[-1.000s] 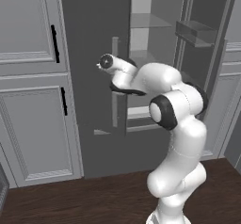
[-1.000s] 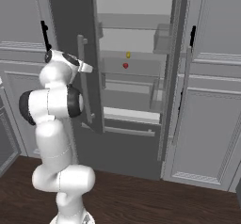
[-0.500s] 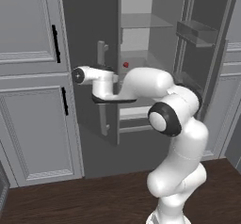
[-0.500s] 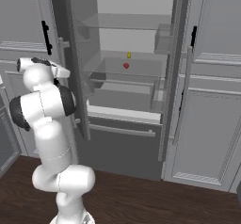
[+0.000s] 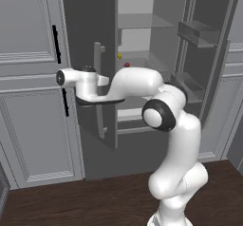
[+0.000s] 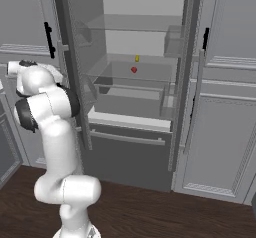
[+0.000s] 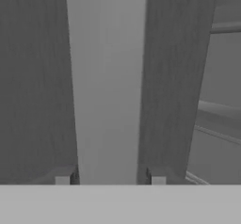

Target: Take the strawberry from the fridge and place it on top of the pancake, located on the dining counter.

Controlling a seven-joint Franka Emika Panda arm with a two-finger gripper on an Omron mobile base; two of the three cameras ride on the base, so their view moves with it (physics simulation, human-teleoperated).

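Strawberry (image 6: 133, 70) sits on a fridge (image 6: 135, 107) shelf, well apart from the hand (image 7: 110, 180) straddling the door handle (image 7: 107, 86).

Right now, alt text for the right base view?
An open dark grey fridge shows pale shelves, with a tiny red strawberry and a small yellow item on a middle shelf. The white robot arm stands at lower left, reaching behind the left door.

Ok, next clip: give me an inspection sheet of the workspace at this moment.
surface: pale fridge shelf, carrying two small items
job's things: strawberry on that shelf; fridge with both doors open
clutter: small yellow item behind the strawberry
grippers: claw straddles the silver door handle; contact unclear
cables: nothing seen
surroundings: grey panelled cabinets, dark wood floor
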